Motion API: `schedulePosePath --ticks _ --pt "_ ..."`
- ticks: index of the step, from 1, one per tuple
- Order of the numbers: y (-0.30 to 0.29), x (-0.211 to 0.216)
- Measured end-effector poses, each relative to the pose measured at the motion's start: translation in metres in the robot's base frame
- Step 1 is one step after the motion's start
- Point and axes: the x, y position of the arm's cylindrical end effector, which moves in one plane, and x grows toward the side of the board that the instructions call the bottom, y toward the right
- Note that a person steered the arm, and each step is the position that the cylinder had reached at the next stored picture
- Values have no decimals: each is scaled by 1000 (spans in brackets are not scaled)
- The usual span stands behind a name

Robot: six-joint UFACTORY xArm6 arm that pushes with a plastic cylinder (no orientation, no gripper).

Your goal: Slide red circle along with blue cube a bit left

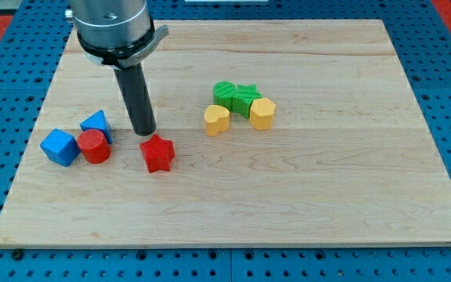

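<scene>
wooden board: my tip upright (beside red star).

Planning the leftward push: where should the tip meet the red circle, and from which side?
Meet the red circle on its right face, coming from the view's right. The blue cube touches its left side, so both slide together. My tip is now right of it, just above the red star.
</scene>
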Motion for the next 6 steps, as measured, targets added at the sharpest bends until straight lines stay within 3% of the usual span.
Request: schedulePosePath --ticks 2,4,5,6 --pt "-53 -1" --pt "-20 -19" --pt "-28 21" --pt "-41 27"
